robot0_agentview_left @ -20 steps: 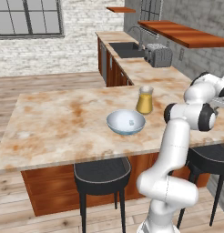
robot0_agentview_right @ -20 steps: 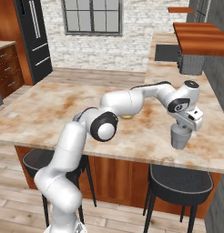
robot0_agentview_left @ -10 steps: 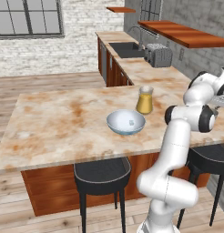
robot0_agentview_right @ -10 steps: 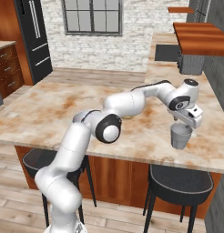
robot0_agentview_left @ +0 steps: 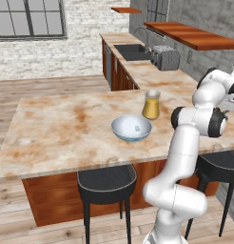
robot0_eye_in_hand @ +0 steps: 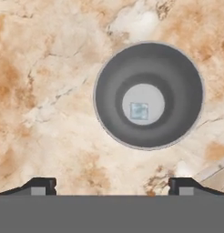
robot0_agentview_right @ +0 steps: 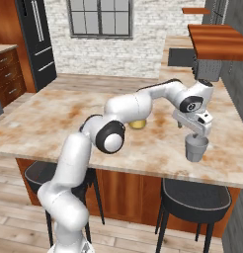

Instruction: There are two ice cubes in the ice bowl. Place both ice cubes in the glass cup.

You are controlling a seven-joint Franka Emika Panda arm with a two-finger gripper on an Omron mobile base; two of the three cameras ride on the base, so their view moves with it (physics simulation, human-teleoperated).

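The glass cup (robot0_eye_in_hand: 149, 95) is seen from straight above, and one ice cube (robot0_eye_in_hand: 139, 110) lies on its bottom. My gripper (robot0_eye_in_hand: 113, 186) hangs open over it, its dark fingertips (robot0_eye_in_hand: 39, 184) spread wide with nothing between them. In the right base view the gripper (robot0_agentview_right: 195, 133) sits just above the rim of the grey glass cup (robot0_agentview_right: 196, 148), near the counter's right front edge. The ice bowl (robot0_agentview_left: 131, 127) stands mid-counter, and a small pale ice cube (robot0_agentview_left: 138, 127) rests inside it.
A taller clear vessel with amber liquid (robot0_agentview_left: 151, 105) stands just behind the bowl. Black stools (robot0_agentview_right: 195, 200) sit under the marble counter's (robot0_agentview_left: 57, 128) front edge. A sink and a toaster (robot0_agentview_left: 165, 57) are on the back counter.
The hand has lifted a little off the glass cup, so the cup's rim now shows below it. Bowl and vessel have not moved.
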